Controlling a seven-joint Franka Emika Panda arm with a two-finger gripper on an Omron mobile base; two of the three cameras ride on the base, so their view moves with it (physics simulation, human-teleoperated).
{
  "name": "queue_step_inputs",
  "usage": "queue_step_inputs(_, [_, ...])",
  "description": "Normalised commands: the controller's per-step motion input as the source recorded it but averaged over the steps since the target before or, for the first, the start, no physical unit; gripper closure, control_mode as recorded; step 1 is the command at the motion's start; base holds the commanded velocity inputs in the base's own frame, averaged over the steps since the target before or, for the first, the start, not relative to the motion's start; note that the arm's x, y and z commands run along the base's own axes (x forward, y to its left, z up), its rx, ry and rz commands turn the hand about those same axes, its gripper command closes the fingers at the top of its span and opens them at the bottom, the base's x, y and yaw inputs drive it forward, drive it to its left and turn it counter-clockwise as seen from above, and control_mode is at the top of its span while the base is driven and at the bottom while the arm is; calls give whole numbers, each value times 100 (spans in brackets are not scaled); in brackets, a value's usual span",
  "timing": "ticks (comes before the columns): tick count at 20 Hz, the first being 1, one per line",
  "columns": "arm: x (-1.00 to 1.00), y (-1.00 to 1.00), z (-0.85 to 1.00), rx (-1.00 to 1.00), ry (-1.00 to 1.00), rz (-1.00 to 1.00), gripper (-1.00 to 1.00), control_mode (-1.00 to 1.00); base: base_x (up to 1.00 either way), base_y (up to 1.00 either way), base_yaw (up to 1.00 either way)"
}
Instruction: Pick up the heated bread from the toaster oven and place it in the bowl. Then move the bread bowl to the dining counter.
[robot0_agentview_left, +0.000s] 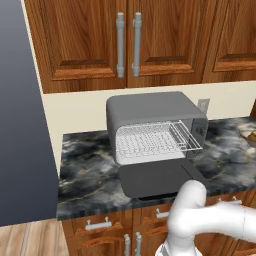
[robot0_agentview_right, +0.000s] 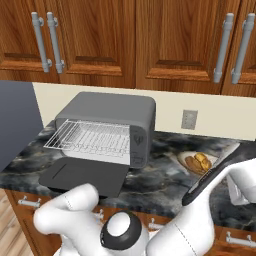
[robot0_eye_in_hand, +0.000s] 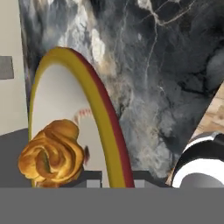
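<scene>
From the left base view you see the oven (robot0_agentview_left: 155, 127) open, its rack (robot0_agentview_left: 157, 137) bare and pulled out over the dropped door (robot0_agentview_left: 160, 179), so the bread has already left it. From the right base view the bread (robot0_agentview_right: 198, 162) lies in the bowl (robot0_agentview_right: 181, 159) on the table (robot0_agentview_right: 160, 182), right of the oven. In the hand view the hand (robot0_eye_in_hand: 117, 180) is closed narrow on the bowl's rim, bread just inside it, likely ready to carry the bowl to the dining counter.
</scene>
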Motion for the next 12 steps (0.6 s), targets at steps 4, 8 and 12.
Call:
queue_step_inputs(4, [-68, 100, 96, -4, -37, 0, 100, -100, 0, 0, 0])
queue_step_inputs(8, [-29, 100, 66, -6, -29, 0, 100, -100, 0, 0, 0])
queue_step_inputs(12, [-24, 100, 49, -1, -20, 0, 100, -100, 0, 0, 0])
